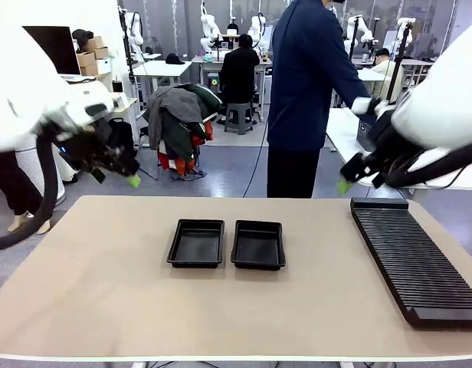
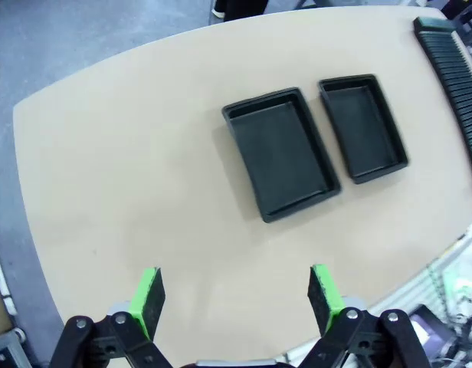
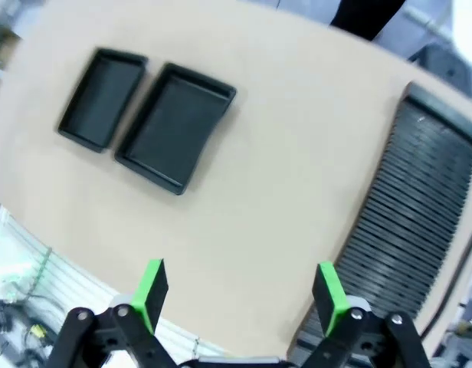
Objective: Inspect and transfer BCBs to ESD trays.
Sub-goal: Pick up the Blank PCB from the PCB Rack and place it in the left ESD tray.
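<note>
Two black ESD trays sit side by side at the table's middle, the left tray and the right tray, both with bare floors. The left wrist view shows the pair, one nearer and one farther; the right wrist view shows them as well. My left gripper hangs high over the table's near left part, open and holding nothing. My right gripper hovers high at the far right, open and holding nothing. The BCBs are out of view.
A long black ribbed slotted rack lies along the table's right side. A person in a dark blue coat stands at the far edge, turned right. The tan table has wide bare room left and front.
</note>
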Robot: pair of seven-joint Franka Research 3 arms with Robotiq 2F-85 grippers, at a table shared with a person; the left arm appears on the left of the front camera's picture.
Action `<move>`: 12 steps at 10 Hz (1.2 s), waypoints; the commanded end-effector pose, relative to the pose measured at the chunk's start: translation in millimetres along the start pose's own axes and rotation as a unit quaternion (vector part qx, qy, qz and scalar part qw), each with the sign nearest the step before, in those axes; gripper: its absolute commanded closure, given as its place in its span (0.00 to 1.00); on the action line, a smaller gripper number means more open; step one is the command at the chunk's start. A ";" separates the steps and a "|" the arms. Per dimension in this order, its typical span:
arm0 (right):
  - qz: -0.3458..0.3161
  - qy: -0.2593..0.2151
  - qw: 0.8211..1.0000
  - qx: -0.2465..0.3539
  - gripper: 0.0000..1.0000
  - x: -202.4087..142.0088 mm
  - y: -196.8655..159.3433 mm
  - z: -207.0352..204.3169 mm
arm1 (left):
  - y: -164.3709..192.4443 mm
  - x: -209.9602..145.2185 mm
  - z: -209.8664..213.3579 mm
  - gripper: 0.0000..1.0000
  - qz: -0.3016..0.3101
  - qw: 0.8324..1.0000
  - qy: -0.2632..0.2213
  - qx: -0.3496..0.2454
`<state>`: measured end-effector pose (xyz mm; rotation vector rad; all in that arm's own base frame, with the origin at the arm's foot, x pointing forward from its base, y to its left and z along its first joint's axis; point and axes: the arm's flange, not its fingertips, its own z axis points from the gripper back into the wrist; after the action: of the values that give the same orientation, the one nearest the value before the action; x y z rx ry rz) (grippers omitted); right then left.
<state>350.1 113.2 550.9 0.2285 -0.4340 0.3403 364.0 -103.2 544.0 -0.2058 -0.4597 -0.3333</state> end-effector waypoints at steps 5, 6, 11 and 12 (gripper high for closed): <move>-0.129 0.045 0.985 0.106 0.00 15.4 -64.0 120.3 | -7.3 37.7 93.1 0.00 0.148 0.986 0.037 -0.067; -0.142 0.056 0.981 0.115 0.00 19.7 -74.4 133.7 | -9.2 45.9 103.7 0.00 0.174 0.980 0.038 -0.085; -0.216 0.064 0.961 0.158 0.00 12.9 -129.9 172.2 | -4.2 61.5 158.6 0.00 0.229 0.968 0.051 -0.092; -0.224 0.058 0.959 0.166 0.00 11.7 -138.3 177.7 | -3.5 63.0 168.3 0.00 0.232 0.965 0.044 -0.113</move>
<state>341.9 -59.2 689.0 0.5755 -0.1983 -0.0121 348.6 -78.0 716.5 -0.4595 -0.2883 0.0503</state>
